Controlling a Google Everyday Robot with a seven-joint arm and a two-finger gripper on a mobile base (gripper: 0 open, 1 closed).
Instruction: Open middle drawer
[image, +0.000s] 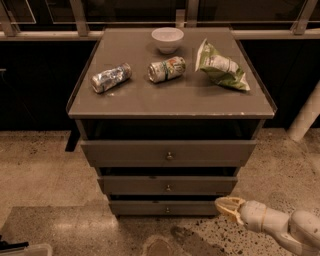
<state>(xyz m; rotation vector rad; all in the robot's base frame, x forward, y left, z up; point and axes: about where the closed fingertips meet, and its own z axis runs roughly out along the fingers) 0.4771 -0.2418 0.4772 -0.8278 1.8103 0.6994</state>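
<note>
Below the front edge of the table (175, 97), three grey-brown drawer fronts are sitting one under another, each with a small round knob at its centre. The middle drawer (135, 185) is lying between the widest front above and the slimmest one below, with a dark gap showing over its top edge; whatever it is holding is hidden. Under the table's front right corner, low over the speckled floor (50, 165), the claw (225, 204) is hanging on its pale arm, pointing left just beside the right end of the bottom drawer (135, 207) and apart from the middle drawer's knob (168, 188). The claw is shut. A white bowl (167, 39) is standing at the middle of the back edge. A crushed silver can (111, 77) is lying toward the left edge, a green-and-white can (166, 69) is lying on its side near the centre, and a green snack bag (221, 70) is resting toward the right edge.
</note>
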